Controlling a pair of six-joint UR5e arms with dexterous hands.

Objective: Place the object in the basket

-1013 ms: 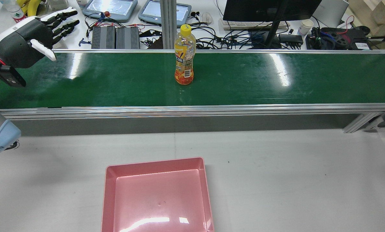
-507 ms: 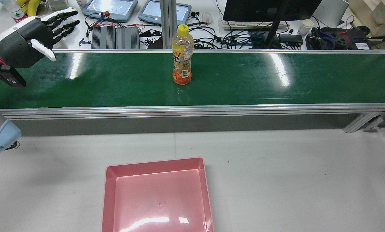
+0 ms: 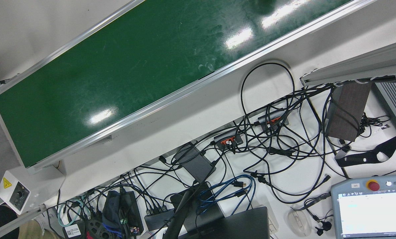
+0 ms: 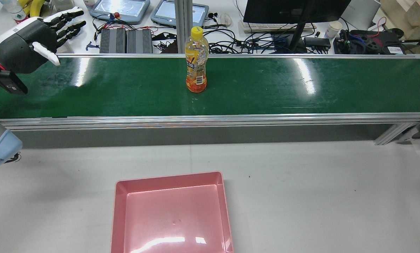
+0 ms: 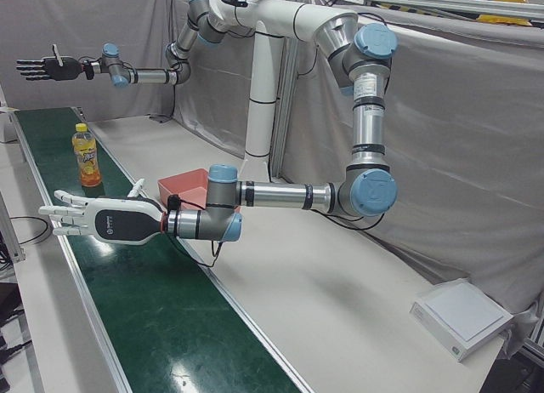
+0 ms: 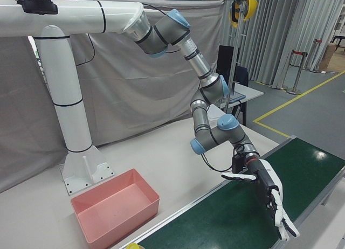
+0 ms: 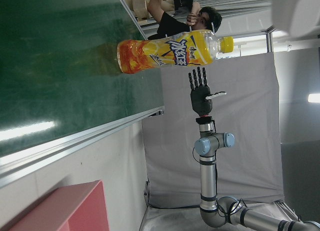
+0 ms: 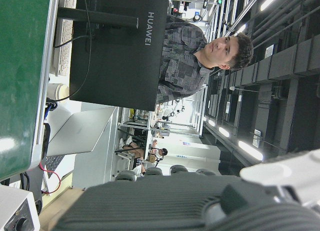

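An orange-drink bottle (image 4: 196, 59) with a yellow cap stands upright on the green conveyor belt (image 4: 301, 88), about mid-length. It also shows in the left-front view (image 5: 84, 155) and the left hand view (image 7: 170, 53). The empty pink basket (image 4: 171, 214) sits on the grey table in front of the belt. My left hand (image 4: 23, 38) hovers open over the belt's left end, well apart from the bottle; it also shows in the left-front view (image 5: 102, 223) and the right-front view (image 6: 267, 198). My right hand (image 5: 51, 67) is open above the belt's far end, beyond the bottle (image 7: 201, 93).
Behind the belt a bench carries cables, a monitor (image 4: 294, 10), teach pendants (image 4: 120, 8) and power supplies (image 4: 125, 40). The belt's aluminium rail (image 4: 210, 121) runs between belt and table. A person (image 8: 200, 46) sits at the bench.
The bottle has moved a little to the left along the belt, toward my left hand. My left hand has not moved and stays open.
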